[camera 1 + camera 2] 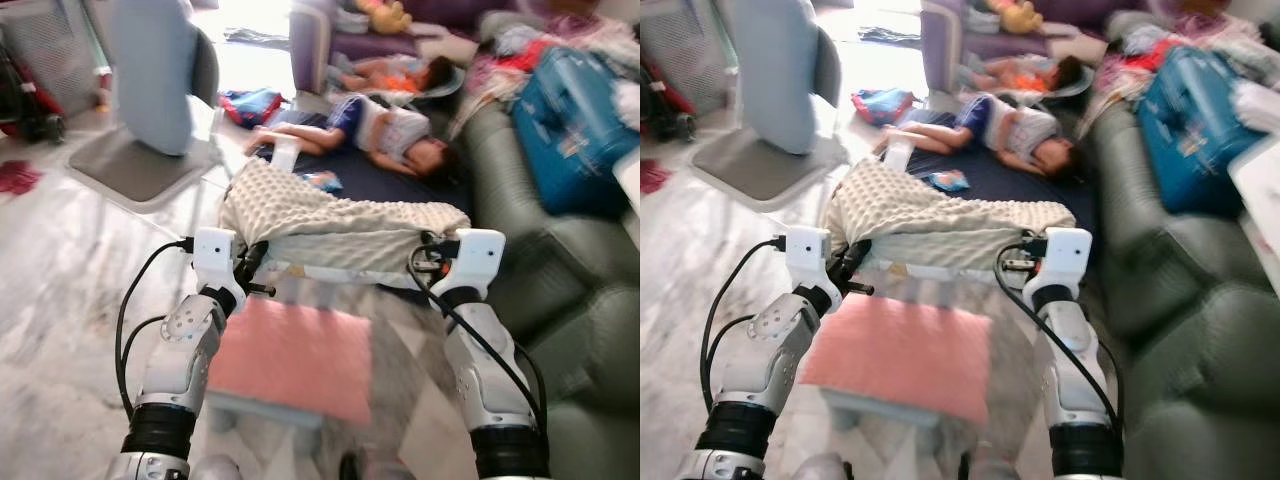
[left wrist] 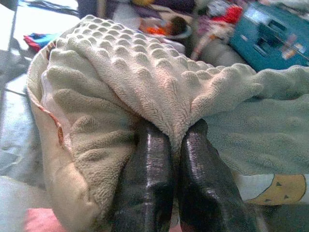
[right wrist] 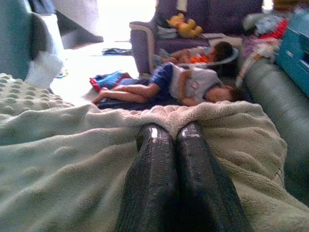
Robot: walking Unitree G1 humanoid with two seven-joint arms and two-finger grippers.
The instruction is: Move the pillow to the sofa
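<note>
The cream, bubble-textured fleece pillow hangs in the air between both arms, above a low pink-topped table that stands on the pale marble floor. Its dimpled cover is bunched toward the robot's left. A smoother pale panel runs along the lower edge; in the left wrist view that panel carries a yellow printed shape. No readable text or brand marking is visible on the pillow.

The left gripper is clenched on a fold of the pillow, with its two black fingers side by side and fleece pinched between the tips. The right gripper is also closed on the pillow at the opposite end, fingers pressed together into the fabric. Both silver arms extend forward at roughly equal height, wrists level, with black cables looping from each white wrist housing.

The dark green leather sofa stands to the robot's right, just beside the right arm. A blue case rests on it further back.

Beyond the pillow, a child in a white and blue outfit lies on a dark mat. A second child in orange lies behind. A grey chair stands on the left.
</note>
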